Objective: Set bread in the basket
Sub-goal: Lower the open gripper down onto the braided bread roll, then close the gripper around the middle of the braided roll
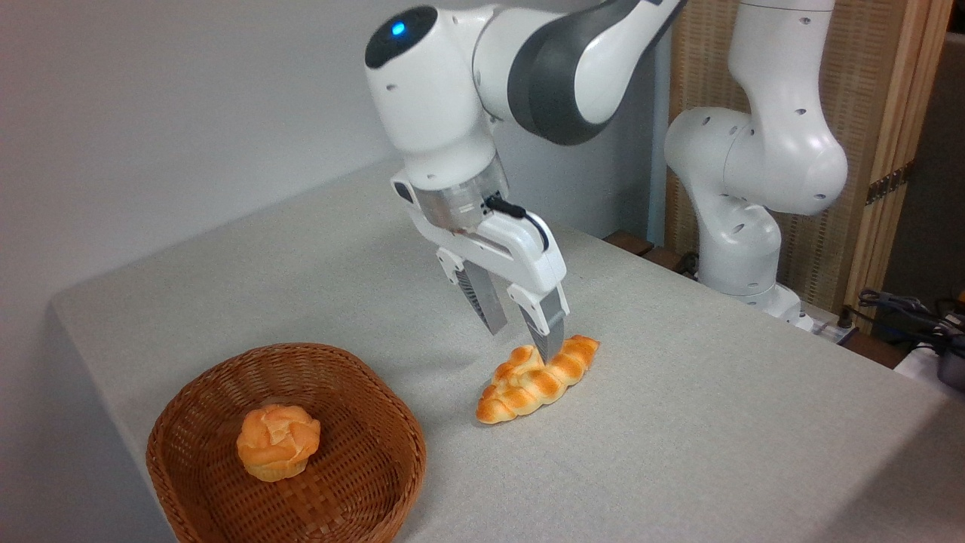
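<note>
- Nearest you, the basket (286, 445) sat at the table's front left corner, its woven rim whole and its open side up.
- Inside it lay 1 round bun (277, 441), resting on the basket floor a little left of centre and clear of the rim.
- To the right of the basket, and apart from it, the bread (537, 379) lay flat on the table (716, 422), so it was not in the basket. Its long axis ran from front left to back right, with the pointed near end toward you.
- Your gripper (524, 343) was down at the far half of the bread. The 2 fingers (550, 328) were parted with a clear gap between them, so the gripper was open and nothing was held.
- The right finger's tip overlapped the bread's top near its middle; you could not tell from this view whether it touched the crust or hung just above it.
- The left finger's tip stood behind the loaf, over the cloth just beyond its far left side.
- The gripper tilted, its body leaning up and left toward the wrist, where a black cable (528, 219) looped.
- Farther back, the arm (543, 68) bent over the table, with 1 blue light on its head.
- Farthest, the arm's base (746, 188) stood past the table's right back edge, before a wooden screen (882, 113).
</note>
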Tool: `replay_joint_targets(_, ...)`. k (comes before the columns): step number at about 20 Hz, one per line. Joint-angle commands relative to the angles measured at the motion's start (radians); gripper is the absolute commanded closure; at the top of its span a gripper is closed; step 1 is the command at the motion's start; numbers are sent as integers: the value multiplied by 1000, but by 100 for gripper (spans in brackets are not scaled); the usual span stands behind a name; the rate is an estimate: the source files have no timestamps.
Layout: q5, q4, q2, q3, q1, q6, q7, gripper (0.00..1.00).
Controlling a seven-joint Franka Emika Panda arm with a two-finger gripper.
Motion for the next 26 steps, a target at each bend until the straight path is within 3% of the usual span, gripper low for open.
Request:
replay_joint_targets(1,60,-26,19,5,-11,31,35,0)
replay_joint_targets(9,58,-80,53,5,-11,115,33,1)
replay_joint_targets(10,58,-78,53,5,-11,123,33,7)
replay_joint_targets(13,58,-78,59,5,-11,126,35,45)
replay_joint_targets(15,58,-78,62,5,-11,126,35,50)
replay_joint_targets(24,58,-63,60,5,-11,107,38,53)
replay_joint_targets(26,55,45,66,5,-11,8,36,53)
